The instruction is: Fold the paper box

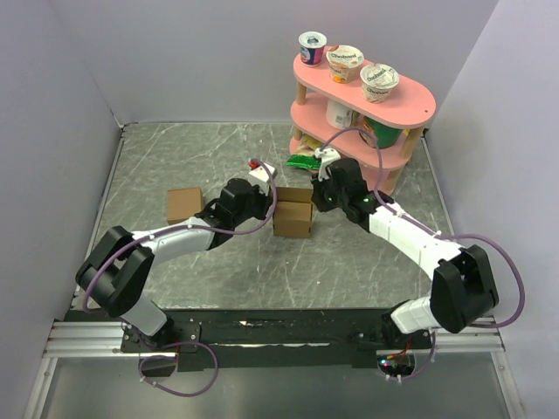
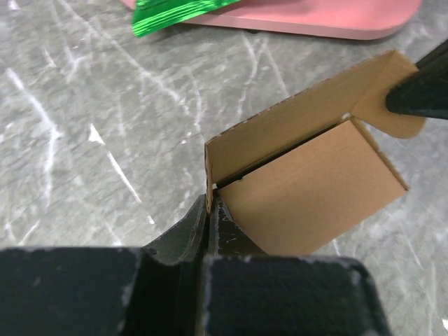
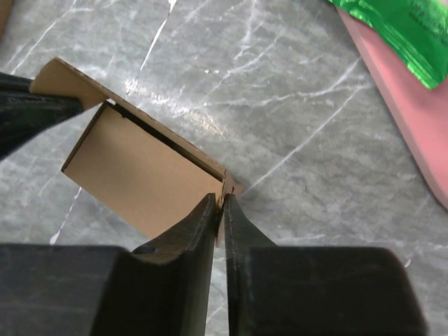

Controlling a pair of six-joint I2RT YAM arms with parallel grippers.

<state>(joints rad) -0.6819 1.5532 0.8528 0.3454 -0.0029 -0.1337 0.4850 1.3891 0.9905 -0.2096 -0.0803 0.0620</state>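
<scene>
Printed lids on three yogurt cups atop the pink shelf. Across the middle cup and the right cup, a dark wordmark on white, seemingly "Chobani", though too small and blurred to spell out with certainty. On the left cup, just a dark round patch, unreadable. Faint pale lettering on the green packet in the right wrist view, cropped and illegible. Plain brown card all over the paper box.
</scene>
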